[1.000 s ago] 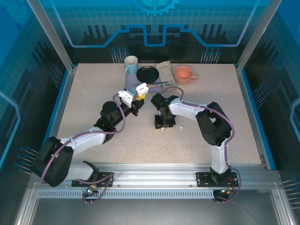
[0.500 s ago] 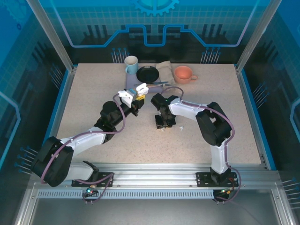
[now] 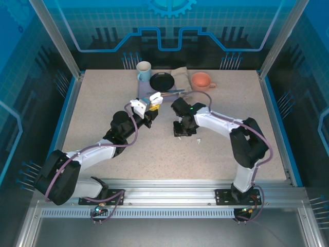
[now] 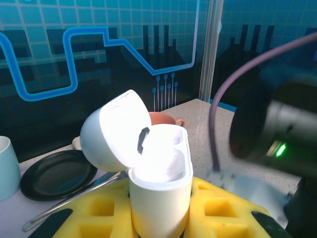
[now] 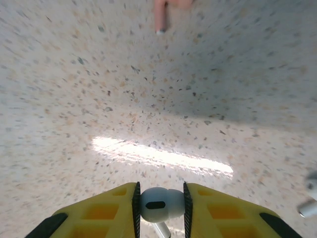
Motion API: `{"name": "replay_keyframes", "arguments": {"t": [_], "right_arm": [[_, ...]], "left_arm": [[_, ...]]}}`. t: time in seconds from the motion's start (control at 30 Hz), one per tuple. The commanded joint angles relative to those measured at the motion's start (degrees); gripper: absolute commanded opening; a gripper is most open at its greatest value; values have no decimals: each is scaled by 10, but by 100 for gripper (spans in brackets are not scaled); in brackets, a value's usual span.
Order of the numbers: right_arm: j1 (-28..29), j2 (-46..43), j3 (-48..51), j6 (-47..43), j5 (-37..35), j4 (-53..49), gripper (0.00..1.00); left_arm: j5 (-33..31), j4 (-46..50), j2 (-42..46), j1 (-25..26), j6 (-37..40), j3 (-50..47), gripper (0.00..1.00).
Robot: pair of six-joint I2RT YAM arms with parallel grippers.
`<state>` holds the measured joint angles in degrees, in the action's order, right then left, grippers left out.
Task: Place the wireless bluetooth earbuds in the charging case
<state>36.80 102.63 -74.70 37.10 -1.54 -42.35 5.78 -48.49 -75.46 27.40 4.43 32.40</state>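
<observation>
My left gripper (image 3: 152,104) is shut on the white charging case (image 3: 155,97), holding it upright with its lid swung open. In the left wrist view the case (image 4: 161,191) stands between the yellow fingers (image 4: 94,218), and its bright inside is too washed out to read. My right gripper (image 3: 184,131) hovers low over the table, shut on a white earbud (image 5: 159,204) pinched between its yellow fingers (image 5: 99,218). A pink earbud (image 5: 160,17) lies ahead of it on the table. Another white earbud (image 3: 199,139) lies just right of the right gripper, also at the frame edge (image 5: 309,198).
Along the back of the table stand a pale blue mug (image 3: 144,71), a black plate (image 3: 162,81), a folded cloth (image 3: 180,77) and a pink mug (image 3: 201,81). A metal utensil (image 3: 168,92) lies just behind the case. The right arm (image 4: 277,129) is close beside the case.
The right arm's elbow has swung out to the right and its gripper has shifted slightly right and toward the back. The left arm and the case have stayed put.
</observation>
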Motion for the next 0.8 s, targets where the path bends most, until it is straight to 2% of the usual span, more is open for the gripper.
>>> {"name": "replay_keyframes", "arguments": {"t": [0.0, 0.2, 0.4, 0.57, 0.77], "right_arm": [[-20, -70, 16, 12, -11, 6, 28], [-45, -203, 0, -10, -21, 42, 28], [-53, -259, -50, -45, -11, 119, 28], [-50, -270, -33, -41, 29, 262, 29], [-38, -274, 52, -16, 55, 469, 29]], "left_arm": [[12, 1, 20, 2, -13, 0, 0], [76, 17, 23, 2, -23, 11, 0], [116, 19, 3, 5, -36, 39, 0], [118, 14, -24, 13, -52, 72, 0], [116, 12, -42, 19, -67, 99, 0]]}}
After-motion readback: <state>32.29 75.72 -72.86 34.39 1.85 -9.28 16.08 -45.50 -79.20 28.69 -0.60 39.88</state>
